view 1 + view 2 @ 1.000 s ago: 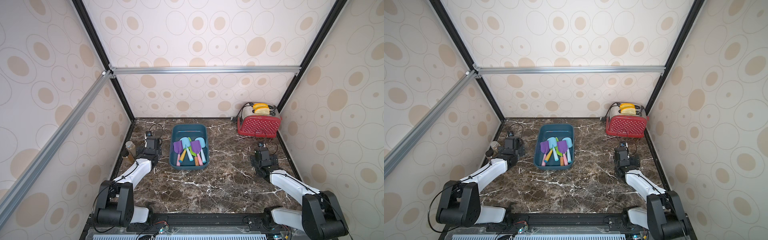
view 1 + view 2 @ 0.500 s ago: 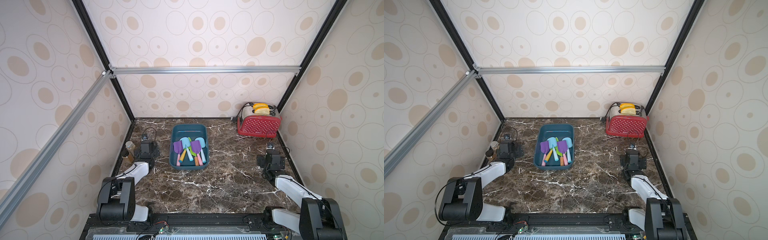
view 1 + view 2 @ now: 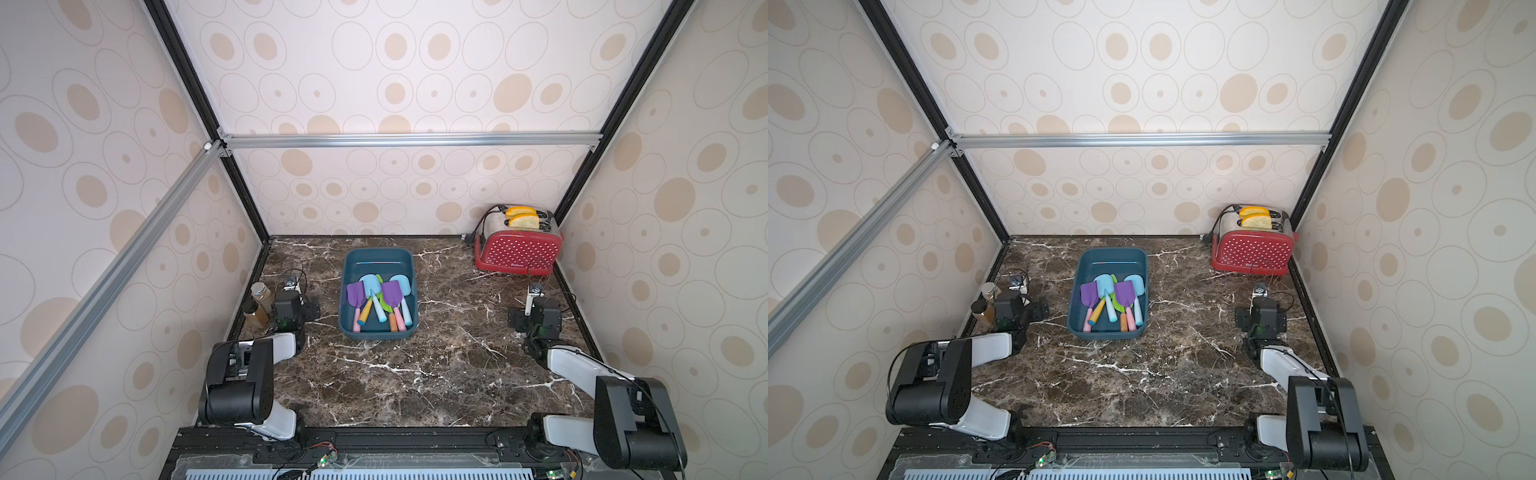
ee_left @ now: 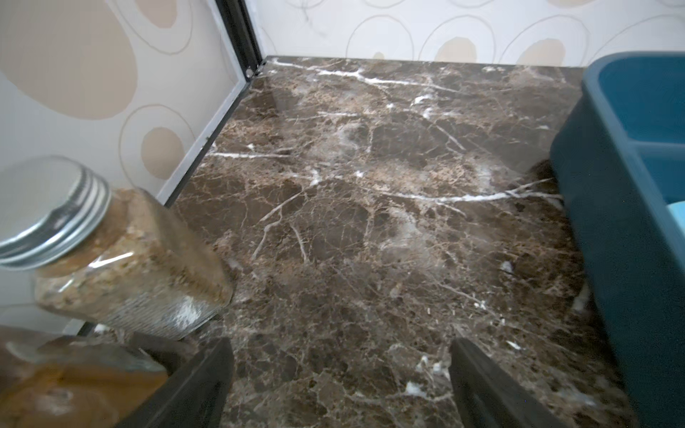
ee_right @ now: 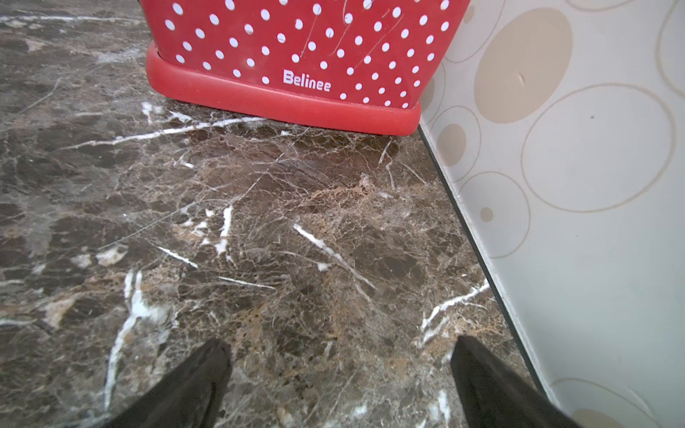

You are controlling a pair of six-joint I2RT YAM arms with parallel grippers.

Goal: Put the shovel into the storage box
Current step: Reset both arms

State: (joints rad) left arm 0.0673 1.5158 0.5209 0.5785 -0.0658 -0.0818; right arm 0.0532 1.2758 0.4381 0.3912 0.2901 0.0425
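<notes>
Both top views: pastel plastic toy shovels (image 3: pixel 390 293) lie inside dark teal plastic storage box (image 3: pixel 376 262), mid counter (image 3: pixel 415 374) toward far edge. Wrist views show claws: left gripper (image 4: pixel 340 348) and right gripper (image 5: pixel 339 344) both wide, empty.

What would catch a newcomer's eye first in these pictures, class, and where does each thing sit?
The bright toy shovels lie heaped in the dark teal storage box at the middle of the marble table. The red white-dotted toaster stands in the far right corner, with yellow bread in its slots.
</notes>
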